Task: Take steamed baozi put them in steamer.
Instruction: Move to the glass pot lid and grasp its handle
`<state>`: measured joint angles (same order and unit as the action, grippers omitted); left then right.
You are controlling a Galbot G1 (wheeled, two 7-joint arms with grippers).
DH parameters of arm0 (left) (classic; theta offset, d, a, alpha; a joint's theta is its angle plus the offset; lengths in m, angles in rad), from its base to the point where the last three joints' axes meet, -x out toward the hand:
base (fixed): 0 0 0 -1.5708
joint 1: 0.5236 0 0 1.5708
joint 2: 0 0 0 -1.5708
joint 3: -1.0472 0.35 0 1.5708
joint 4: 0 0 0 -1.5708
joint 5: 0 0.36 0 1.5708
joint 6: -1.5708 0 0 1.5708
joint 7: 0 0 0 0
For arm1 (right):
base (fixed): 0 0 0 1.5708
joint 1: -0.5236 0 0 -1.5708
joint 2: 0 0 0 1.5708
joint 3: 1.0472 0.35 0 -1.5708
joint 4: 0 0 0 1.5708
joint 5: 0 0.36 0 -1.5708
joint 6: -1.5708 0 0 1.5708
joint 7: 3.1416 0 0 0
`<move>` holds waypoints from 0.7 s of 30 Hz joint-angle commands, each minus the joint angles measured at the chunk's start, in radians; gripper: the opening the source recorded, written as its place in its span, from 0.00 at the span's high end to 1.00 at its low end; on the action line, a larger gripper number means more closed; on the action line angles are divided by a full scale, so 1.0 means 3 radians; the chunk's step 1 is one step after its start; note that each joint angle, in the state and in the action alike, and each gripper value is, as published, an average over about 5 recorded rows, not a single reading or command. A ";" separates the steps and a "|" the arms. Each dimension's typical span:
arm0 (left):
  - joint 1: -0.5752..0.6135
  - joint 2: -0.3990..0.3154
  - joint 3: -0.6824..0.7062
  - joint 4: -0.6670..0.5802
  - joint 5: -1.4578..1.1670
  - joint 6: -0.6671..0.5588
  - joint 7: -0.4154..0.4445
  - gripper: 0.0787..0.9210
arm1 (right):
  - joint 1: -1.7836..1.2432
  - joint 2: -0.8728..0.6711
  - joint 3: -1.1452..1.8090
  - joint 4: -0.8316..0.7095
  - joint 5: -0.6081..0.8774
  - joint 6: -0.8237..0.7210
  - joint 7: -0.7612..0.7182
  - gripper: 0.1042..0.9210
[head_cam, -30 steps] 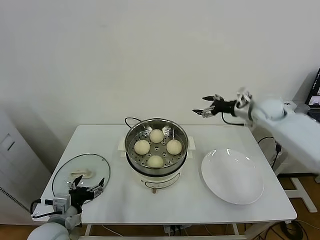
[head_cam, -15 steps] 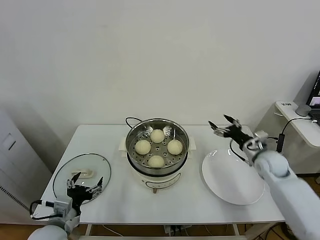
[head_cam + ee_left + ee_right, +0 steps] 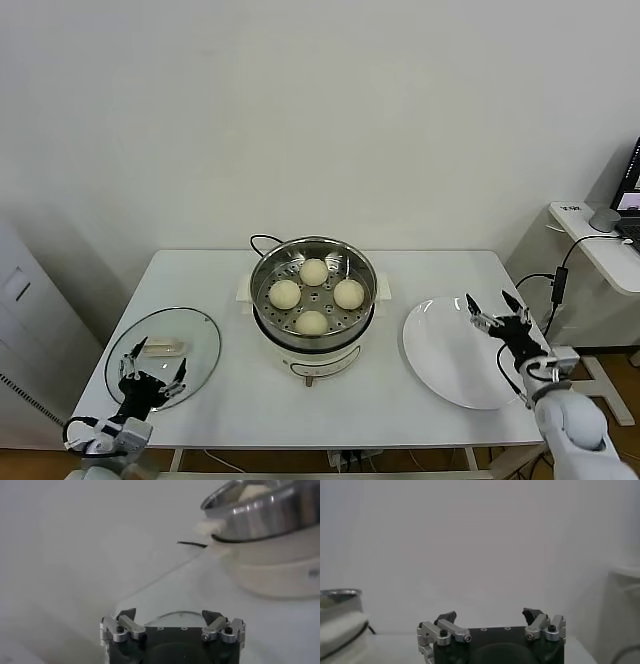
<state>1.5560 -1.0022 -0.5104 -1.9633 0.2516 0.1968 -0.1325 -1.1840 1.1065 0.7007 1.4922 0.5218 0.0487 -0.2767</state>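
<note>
Four smooth cream-white dough buns (image 3: 314,295) sit on the perforated tray inside the round shiny steel steamer pot (image 3: 314,290) on its white electric base, which stands near the middle of the white tabletop (image 3: 400,400), towards the rear edge. One bun lies towards the rear of the tray, one to each side, one at the front; all rest apart from one another. By my reading the loading is complete, since the flat round white plate (image 3: 462,350) towards the right edge carries nothing.

The step in hand appears to be clearing my arms from the work. To do that well, I should keep both grippers low at the front corners, well away from the pot rim and its black cord (image 3: 262,240), and avoid sweeping across the plate. If covering follows, the round glass lid with a cream handle (image 3: 163,352) at the left edge would need a centred hold on the handle and a level carry.

My right gripper (image 3: 497,312) hovers over the plate's right rim, near the right edge, jaws spread fully, holding and touching nothing. My left gripper (image 3: 152,365) hangs over the front portion of the glass lid by the front-left corner, jaws equally wide, empty; whether a fingertip brushes the glass I cannot tell.
</note>
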 commanded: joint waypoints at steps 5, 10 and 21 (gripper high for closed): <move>-0.0207 -0.0182 -0.0280 0.1101 0.2875 -0.1112 -0.0223 0.12 | -0.0306 0.0351 0.0314 0.0004 -0.0284 0.0080 -0.0048 0.12; -0.0342 -0.0259 -0.0383 0.1374 0.3383 -0.1255 -0.0463 0.12 | -0.0291 0.0398 0.0298 -0.0015 -0.0326 0.0087 -0.0063 0.12; -0.0703 -0.0311 -0.0421 0.1726 0.3694 -0.1349 -0.0675 0.12 | -0.0256 0.0489 0.0268 -0.0096 -0.0457 0.0125 -0.0125 0.12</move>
<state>1.4275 -1.0797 -0.6152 -1.5776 1.1428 -0.1352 -0.2724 -1.2469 1.2327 0.7676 1.4681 0.4114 0.0816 -0.3096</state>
